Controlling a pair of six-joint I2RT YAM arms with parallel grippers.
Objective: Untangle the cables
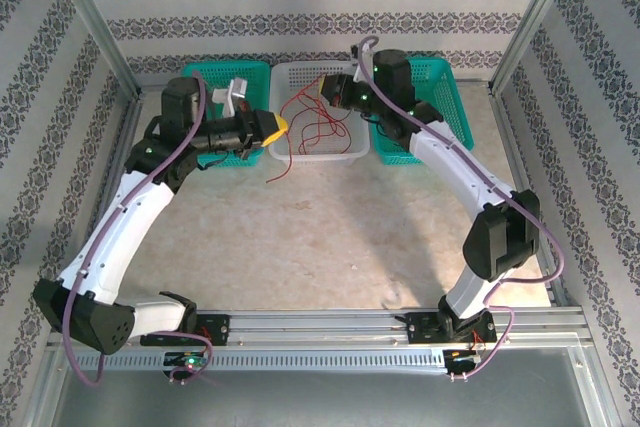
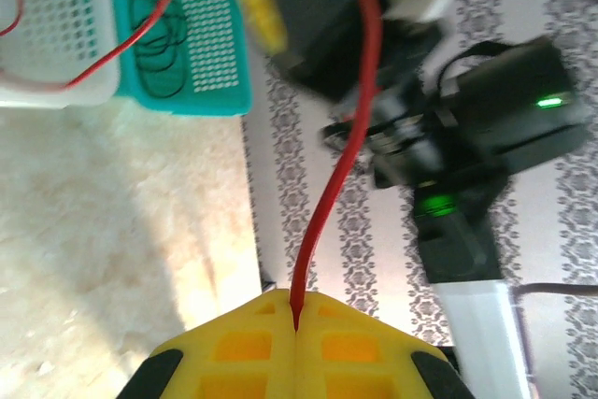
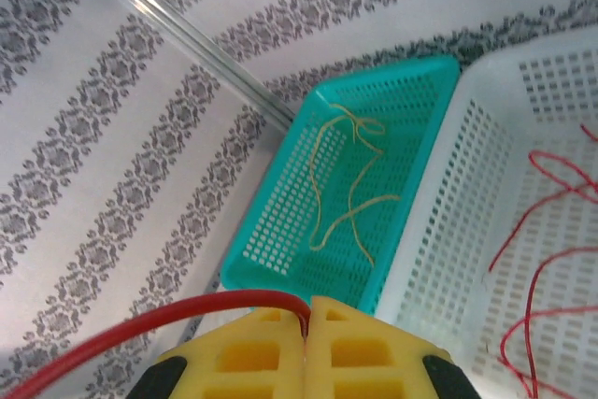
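Nearest the lens in the left wrist view, the left hand [image 2: 297, 322] has its two yellow fingers [image 2: 238, 350] pressed together on a red cable [image 2: 348, 147]. The cable rises from the pinch to the top of the frame. In the right wrist view the right hand [image 3: 306, 317] is closed the same way, and the red cable it grips curves off to the lower left.

Three baskets stand in a row near the top of the overhead view: a teal basket [image 1: 225, 77] on the left, a white basket [image 1: 345, 149] in the middle and a second teal basket [image 1: 455, 117] on the right. Red loops lie in the white one, with one strand hanging over its lower rim onto the worktop [image 1: 330, 237]. I cannot count the red strands.

One yellow cable [image 3: 314, 184] lies in the teal basket at the centre of the right wrist view. Black cable [image 2: 166, 44] coils in the teal basket at the upper left of the left wrist view, and their number is unclear.
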